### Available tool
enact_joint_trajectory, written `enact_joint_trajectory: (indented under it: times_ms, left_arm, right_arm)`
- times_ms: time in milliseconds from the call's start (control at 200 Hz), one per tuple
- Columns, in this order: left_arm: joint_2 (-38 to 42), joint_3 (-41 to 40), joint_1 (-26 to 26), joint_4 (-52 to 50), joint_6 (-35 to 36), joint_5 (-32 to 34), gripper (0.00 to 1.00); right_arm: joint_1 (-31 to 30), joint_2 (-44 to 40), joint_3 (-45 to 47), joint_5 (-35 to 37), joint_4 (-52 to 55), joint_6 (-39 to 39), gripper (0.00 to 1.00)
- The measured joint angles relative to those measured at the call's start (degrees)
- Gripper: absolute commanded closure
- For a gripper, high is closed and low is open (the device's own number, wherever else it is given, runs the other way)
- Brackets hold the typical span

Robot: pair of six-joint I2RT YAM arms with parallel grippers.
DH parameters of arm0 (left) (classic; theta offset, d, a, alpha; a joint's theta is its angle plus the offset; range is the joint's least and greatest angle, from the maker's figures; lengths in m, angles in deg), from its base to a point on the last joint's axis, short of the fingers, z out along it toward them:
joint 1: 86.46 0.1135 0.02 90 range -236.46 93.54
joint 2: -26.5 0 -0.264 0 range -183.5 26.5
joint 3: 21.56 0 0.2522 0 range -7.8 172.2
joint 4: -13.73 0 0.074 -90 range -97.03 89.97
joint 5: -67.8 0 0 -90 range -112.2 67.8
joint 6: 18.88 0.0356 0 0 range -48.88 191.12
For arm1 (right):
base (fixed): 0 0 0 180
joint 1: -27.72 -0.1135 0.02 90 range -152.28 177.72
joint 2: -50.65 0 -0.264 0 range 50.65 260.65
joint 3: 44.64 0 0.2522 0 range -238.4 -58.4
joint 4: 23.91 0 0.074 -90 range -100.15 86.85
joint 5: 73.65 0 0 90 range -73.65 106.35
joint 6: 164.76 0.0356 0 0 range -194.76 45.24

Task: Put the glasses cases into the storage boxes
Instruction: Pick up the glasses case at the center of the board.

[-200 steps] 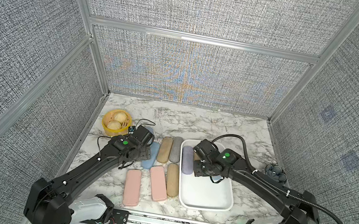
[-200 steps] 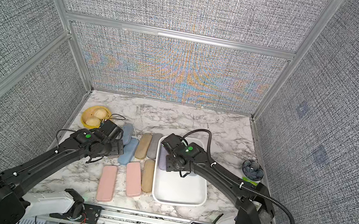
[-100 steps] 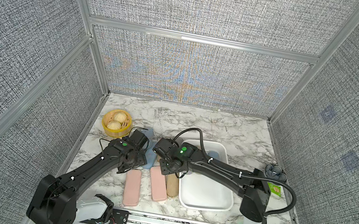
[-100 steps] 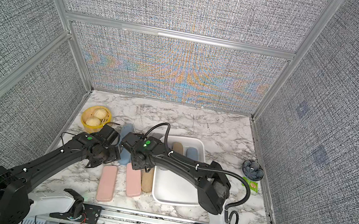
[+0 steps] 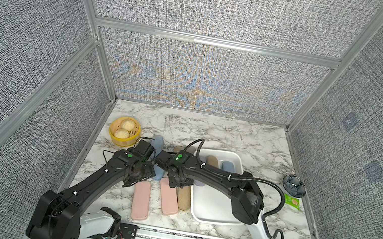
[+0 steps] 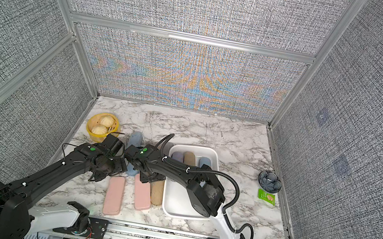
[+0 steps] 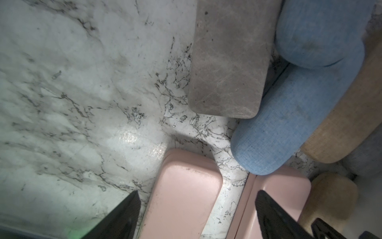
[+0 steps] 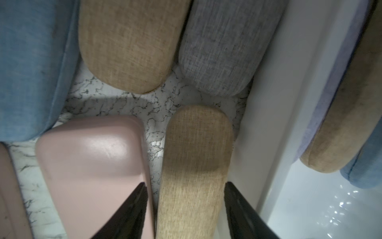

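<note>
My right tool [image 8: 184, 183] is open around the long tan cloth case [image 8: 196, 149]; my left tool [image 7: 197, 191] is open, empty.

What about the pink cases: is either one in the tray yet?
No, both pink cases lie on the table, outside the white tray.

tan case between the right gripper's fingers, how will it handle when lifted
The tan case keeps a firm rounded form, so probably stiff, not floppy. Its woven cloth likely resists slipping. The rounded sides may let it roll if pushed sideways.
</note>
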Motion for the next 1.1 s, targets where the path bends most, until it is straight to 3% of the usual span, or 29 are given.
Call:
enact_joint_trajectory:
  times_ms: [345,665,855,965,1101]
  left_arm:
    - [-0.48,1.46,0.13,-0.76,1.46,1.51,0.06]
    - [0.24,2.29,0.17,-2.8,1.62,3.93,0.06]
    - [0.44,2.93,0.22,-3.72,1.81,4.52,0.07]
    - [0.44,3.63,0.22,-4.11,1.99,4.74,0.08]
    - [0.44,4.31,0.22,-4.79,2.29,4.87,0.09]
  right_arm:
    - [1.4,1.81,0.46,-0.66,1.22,1.77,0.32]
    - [4.22,2.19,3.15,-6.27,-5.03,-0.07,0.3]
    - [4.7,1.97,4.76,-8.72,-6.84,-1.07,0.4]
    - [4.7,1.9,4.63,-9.33,-7.04,-1.62,0.52]
    - [4.42,0.39,4.5,-9.88,-7.34,-2.62,0.6]
